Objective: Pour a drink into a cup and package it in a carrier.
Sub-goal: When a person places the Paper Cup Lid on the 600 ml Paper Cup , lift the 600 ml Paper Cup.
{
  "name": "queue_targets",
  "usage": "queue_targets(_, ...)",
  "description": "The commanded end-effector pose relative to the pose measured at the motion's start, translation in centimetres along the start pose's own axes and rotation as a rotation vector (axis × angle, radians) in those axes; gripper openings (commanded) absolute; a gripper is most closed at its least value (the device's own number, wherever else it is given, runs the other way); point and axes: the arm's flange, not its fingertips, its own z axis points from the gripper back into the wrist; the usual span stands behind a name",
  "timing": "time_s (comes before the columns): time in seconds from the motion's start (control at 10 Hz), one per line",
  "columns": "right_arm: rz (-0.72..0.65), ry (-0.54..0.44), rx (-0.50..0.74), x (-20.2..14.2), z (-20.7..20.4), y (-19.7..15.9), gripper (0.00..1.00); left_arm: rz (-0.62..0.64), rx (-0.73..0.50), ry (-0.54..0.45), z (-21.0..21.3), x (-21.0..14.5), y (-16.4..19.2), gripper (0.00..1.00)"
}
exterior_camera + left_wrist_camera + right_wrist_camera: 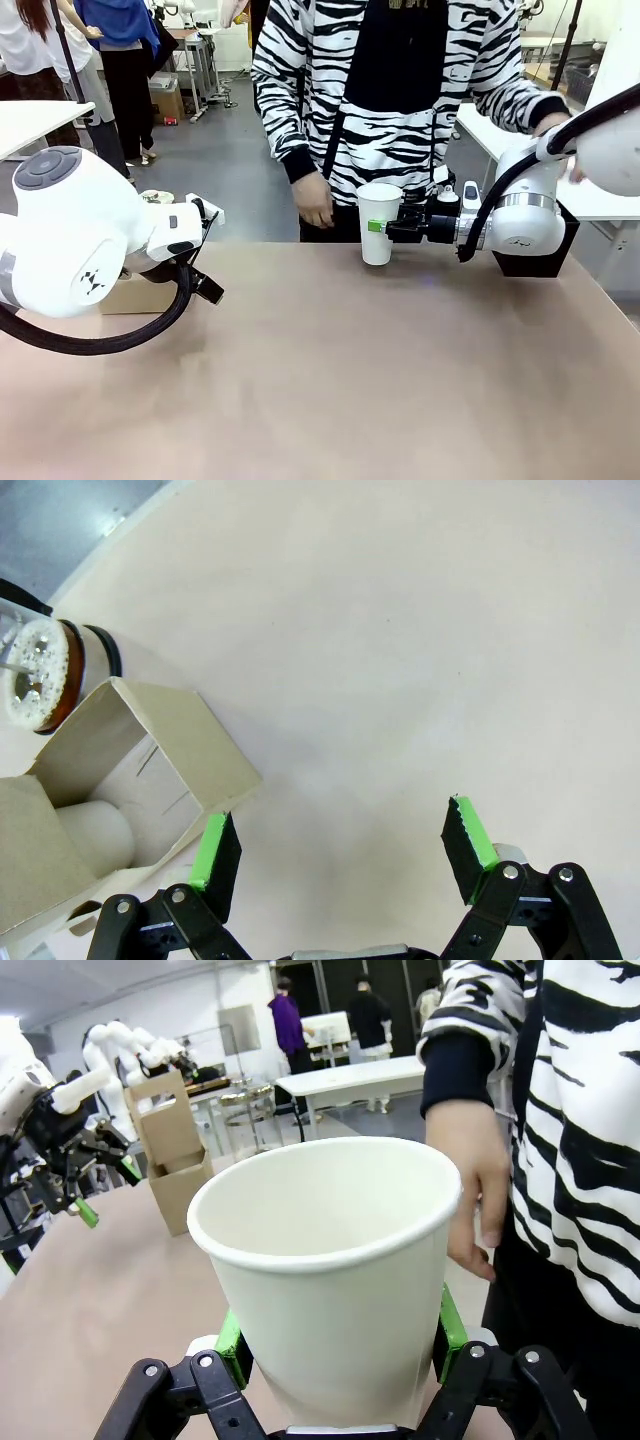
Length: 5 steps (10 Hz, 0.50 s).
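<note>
The table (350,400) bore the brown carrier (150,750), which lay just beside one pad of the left gripper (340,845). Those jaws stood spread over bare tabletop. The white cup (330,1260) stood upright, pinched between the jaws of the right gripper (340,1345), with a person's hand (315,200) near it. The drink (68,685), in its carafe, stood beyond the carrier, apart from the left jaws.
</note>
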Motion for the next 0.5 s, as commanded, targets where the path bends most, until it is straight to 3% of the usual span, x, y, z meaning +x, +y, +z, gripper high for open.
queue_targets(0.0,0.001,-0.003,-0.005,0.18,-0.12,-0.01,0.80,0.000,-0.002,-0.002,0.05,0.01,-0.02,1.00)
queue_targets(0.4,0.001,-0.003,-0.005,0.18,-0.12,-0.01,0.80,0.000,-0.002,-0.002,0.05,0.01,-0.02,1.00)
